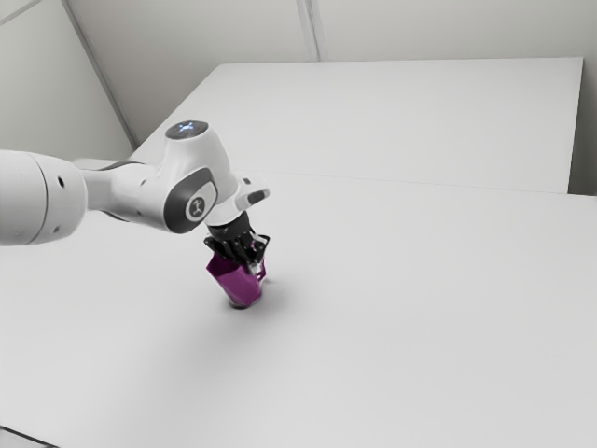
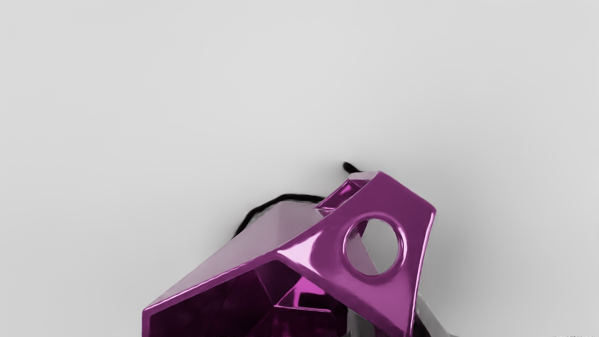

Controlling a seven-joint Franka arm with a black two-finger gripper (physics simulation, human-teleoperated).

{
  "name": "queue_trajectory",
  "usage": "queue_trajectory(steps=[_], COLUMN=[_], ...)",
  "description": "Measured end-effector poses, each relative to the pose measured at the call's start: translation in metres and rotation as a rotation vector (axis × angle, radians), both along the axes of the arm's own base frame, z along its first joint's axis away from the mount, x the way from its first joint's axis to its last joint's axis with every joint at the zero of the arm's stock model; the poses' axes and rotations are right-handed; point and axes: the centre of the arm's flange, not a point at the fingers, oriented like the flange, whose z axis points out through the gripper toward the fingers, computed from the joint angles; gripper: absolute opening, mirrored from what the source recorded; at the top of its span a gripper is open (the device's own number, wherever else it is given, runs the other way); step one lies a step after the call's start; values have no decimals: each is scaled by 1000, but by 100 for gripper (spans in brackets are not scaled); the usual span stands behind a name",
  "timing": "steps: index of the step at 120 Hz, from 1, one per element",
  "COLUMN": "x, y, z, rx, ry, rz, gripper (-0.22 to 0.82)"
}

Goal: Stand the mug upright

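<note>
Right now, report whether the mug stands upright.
Upright, not tilted: the mug shows no lean in the exterior view.

The exterior view looks from the arm's (image 1: 135, 198) side, from above, slanting down across the table (image 1: 420, 327) toward the wall (image 1: 233, 33) beyond it; it stands well back, with the arm coming in from the exterior view's left and the mug (image 1: 235, 278) small near its middle. The wrist view looks from the arm's end down toward the table, close enough to see into the mug's mouth and through its handle (image 2: 323, 262). Both share the mug and the tabletop around it.
</note>
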Motion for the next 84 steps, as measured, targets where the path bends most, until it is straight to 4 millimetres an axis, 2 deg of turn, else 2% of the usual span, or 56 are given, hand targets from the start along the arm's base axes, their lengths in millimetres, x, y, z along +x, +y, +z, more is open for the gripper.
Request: queue_trajectory(steps=[15,32,57,84], x=[-1,0,18,34], y=[-8,-9,-10,-8], z=[8,36,89,170], rx=[3,28,65,112], ry=[-9,-48,-77,-103], rz=[-16,-37,-50,-46], gripper=[27,43,54,58])
